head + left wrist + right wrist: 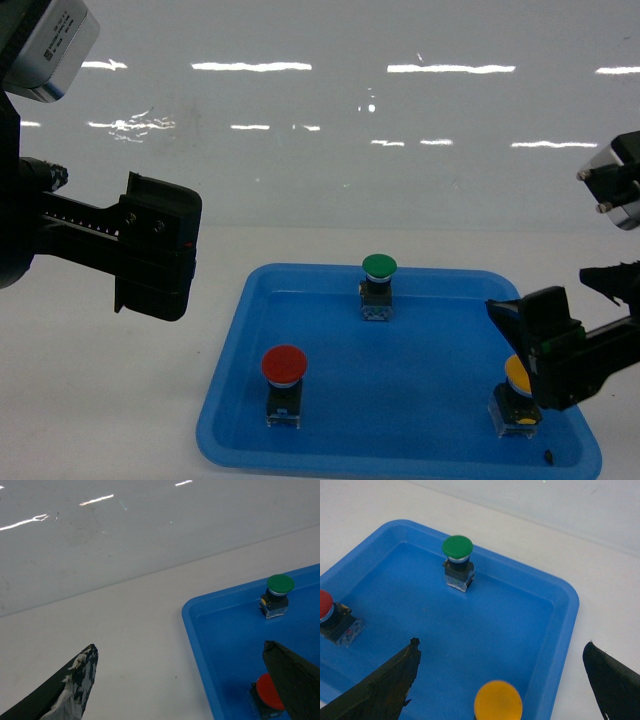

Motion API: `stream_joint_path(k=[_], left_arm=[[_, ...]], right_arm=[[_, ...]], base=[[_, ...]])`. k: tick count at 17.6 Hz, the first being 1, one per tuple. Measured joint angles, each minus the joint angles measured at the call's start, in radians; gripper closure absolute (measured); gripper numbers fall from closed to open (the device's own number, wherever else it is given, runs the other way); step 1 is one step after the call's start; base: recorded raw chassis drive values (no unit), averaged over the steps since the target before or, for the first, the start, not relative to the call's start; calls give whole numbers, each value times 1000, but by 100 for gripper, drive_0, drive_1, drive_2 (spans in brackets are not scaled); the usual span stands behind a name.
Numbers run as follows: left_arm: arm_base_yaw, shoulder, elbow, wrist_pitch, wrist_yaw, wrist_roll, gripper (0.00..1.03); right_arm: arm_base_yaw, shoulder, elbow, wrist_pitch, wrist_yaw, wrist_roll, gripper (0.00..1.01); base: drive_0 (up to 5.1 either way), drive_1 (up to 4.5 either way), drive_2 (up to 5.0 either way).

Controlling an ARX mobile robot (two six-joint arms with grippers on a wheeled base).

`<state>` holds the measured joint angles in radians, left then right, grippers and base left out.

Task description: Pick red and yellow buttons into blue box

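The red button [284,366] is seen standing upright in the near-left part of a shallow blue tray [300,300], its domed cap turned upward and its black-and-clear switch body beneath it, so that its long axis runs vertically. The yellow button [518,378] is likewise set upright, cap up, in the near-right corner of the same tray, well apart from the red one; part of its cap is covered in the head view by the right end effector [540,350]. A third, green-capped button [378,266] is placed upright near the far rim of the tray, between the other two and behind them. The blue box is not seen in any view.

The right end effector is held just above and beside the yellow button. In the right wrist view its two dark fingers [380,690] are spread wide, with the yellow cap [498,702] lying between them and nothing gripped.

The left end effector [155,245] is held over the white counter [100,380], to the left of the tray and apart from it. In the left wrist view its fingers [65,690] are shown wide apart and empty, one over the bare counter and the other over the tray beside the red cap [269,692].
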<state>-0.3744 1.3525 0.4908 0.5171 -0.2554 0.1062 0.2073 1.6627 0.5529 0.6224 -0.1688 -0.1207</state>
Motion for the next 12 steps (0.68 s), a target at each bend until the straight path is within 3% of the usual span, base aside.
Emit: stream_joint_path(k=[4, 12], left_arm=[[0, 0, 0, 0, 0, 0, 5], [0, 0, 0, 0, 0, 0, 5]], right_arm=[[2, 116, 119, -84, -59, -57, 3], [2, 305, 187, -125, -73, -164, 3]], base=[[0, 0, 0], [0, 0, 0]])
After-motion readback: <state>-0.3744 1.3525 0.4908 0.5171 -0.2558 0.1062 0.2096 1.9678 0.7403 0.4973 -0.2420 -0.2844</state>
